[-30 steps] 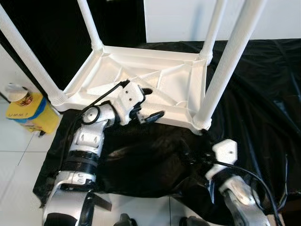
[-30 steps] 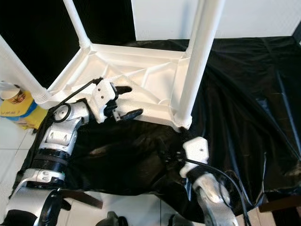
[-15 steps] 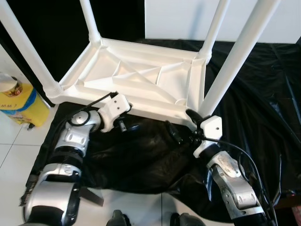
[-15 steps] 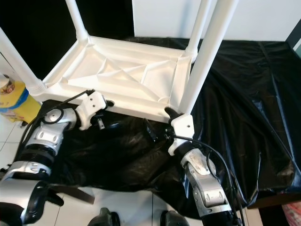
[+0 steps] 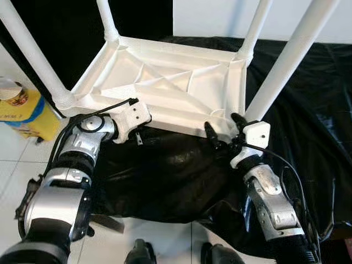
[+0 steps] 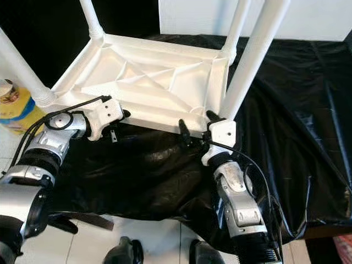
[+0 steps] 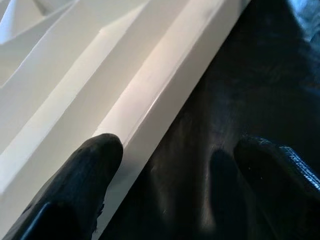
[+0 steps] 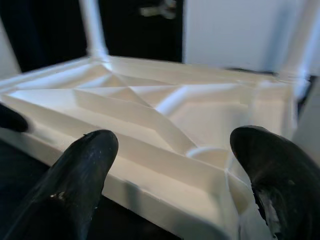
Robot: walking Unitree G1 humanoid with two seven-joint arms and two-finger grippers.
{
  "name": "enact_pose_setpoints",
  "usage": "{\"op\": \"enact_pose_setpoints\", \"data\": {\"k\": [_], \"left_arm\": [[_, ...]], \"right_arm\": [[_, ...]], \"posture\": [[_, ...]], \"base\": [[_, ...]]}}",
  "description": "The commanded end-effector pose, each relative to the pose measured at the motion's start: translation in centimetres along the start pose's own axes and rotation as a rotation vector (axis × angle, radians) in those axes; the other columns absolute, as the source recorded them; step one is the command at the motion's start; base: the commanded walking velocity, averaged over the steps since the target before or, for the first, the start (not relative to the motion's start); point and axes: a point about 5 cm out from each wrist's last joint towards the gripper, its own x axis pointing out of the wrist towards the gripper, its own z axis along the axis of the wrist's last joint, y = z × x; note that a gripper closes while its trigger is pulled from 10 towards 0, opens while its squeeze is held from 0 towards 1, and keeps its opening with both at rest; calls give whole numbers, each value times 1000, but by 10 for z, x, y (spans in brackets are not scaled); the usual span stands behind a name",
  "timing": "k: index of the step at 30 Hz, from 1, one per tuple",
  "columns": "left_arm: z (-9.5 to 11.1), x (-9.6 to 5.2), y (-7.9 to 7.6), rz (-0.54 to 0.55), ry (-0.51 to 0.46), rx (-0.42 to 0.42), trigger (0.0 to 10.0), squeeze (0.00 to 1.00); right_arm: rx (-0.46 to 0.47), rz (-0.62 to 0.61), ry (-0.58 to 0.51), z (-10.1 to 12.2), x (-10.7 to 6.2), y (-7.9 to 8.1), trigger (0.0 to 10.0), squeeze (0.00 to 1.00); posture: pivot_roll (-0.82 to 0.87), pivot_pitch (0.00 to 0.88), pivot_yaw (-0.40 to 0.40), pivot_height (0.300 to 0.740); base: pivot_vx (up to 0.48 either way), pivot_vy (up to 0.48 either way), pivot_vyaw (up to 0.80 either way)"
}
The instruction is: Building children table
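A white plastic children's table lies upside down on a black sheet, its legs pointing up. My left gripper is at the near rim's left part, open. In the left wrist view one of its fingers rests on the white rim and the other hangs over the black sheet. My right gripper is open at the near right corner beside the leg's base. In the right wrist view its fingers frame the ribbed underside.
A yellow container with a blue label stands on the white tile floor at the left. The black sheet spreads far to the right. A white wall rises behind the table. My feet show at the bottom.
My left gripper drew back from over the table's underside to its near rim. My right gripper moved forward from above the black sheet to the near right corner. The head camera shifted.
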Motion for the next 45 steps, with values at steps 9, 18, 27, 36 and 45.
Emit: {"op": "enact_pose_setpoints", "data": {"k": [9, 18, 27, 36, 45], "left_arm": [[-7, -11, 28, 450, 25, -23, 10000, 0], [-2, -7, 32, 471, 6, -35, 10000, 0], [11, 3, 35, 477, -30, -74, 10000, 0], [-10, 10, 18, 409, 48, -156, 10000, 0], [-16, 6, 13, 389, -50, -283, 0, 0]], "right_arm": [[-81, -241, 114, -19, -23, -53, 10000, 0], [-89, -275, 123, -21, -31, -57, 10000, 0], [-46, -129, 153, -26, -39, -16, 10000, 0], [-28, -94, 147, -24, -35, -5, 10000, 0], [-60, -97, 68, -9, -22, -11, 10000, 0]], "posture": [[-51, 246, 59, 740], [-70, 269, 80, 740], [-78, 277, 72, 740], [-79, 269, 57, 740], [-65, 210, 25, 740]], "base": [[0, 0, 0], [0, 0, 0], [0, 0, 0], [0, 0, 0], [0, 0, 0]]}}
